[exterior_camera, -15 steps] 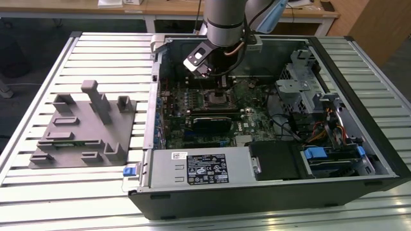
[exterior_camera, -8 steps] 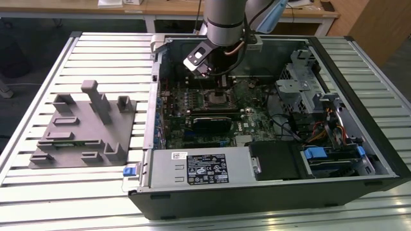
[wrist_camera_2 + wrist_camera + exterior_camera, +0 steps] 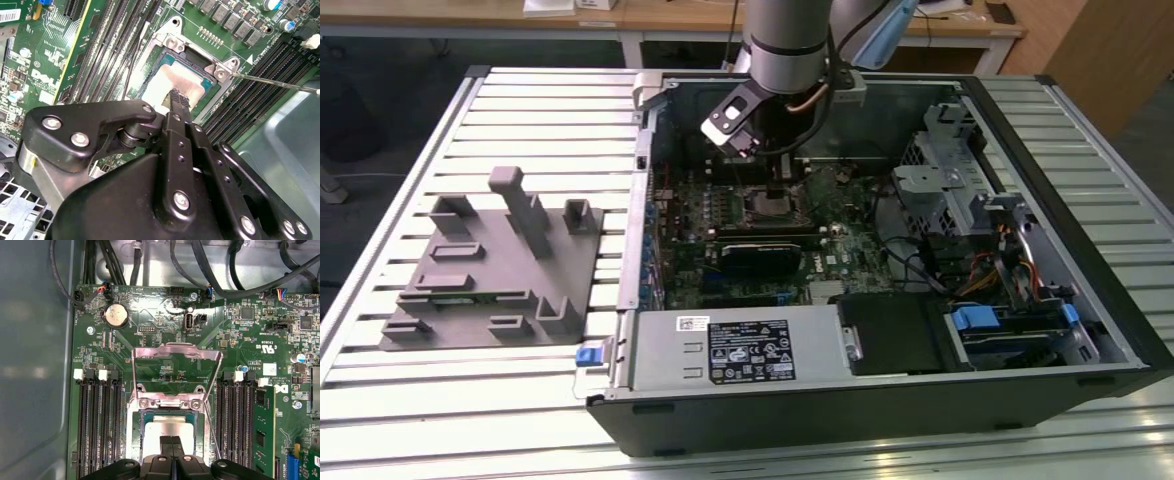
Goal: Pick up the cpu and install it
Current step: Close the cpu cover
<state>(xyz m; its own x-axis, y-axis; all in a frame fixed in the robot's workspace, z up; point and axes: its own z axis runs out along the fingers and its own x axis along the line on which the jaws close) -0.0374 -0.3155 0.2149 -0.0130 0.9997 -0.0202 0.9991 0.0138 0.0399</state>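
The cpu [image 3: 167, 426] lies in the motherboard socket [image 3: 135, 437], whose load plate [image 3: 176, 351] is swung open. The hand [image 3: 172, 441], clenched on nothing, sits just over the socket.

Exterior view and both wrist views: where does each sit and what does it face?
Exterior view: off the arm, looking down into the open black computer case; silver arm and hand show.
First wrist view: on the wrist, looking squarely at the green motherboard; the hand's tips show.
Second wrist view: on the wrist, slanting along the black hand.
Both wrist views share the small square cpu with a pale silver-white top, at the hand's tips.
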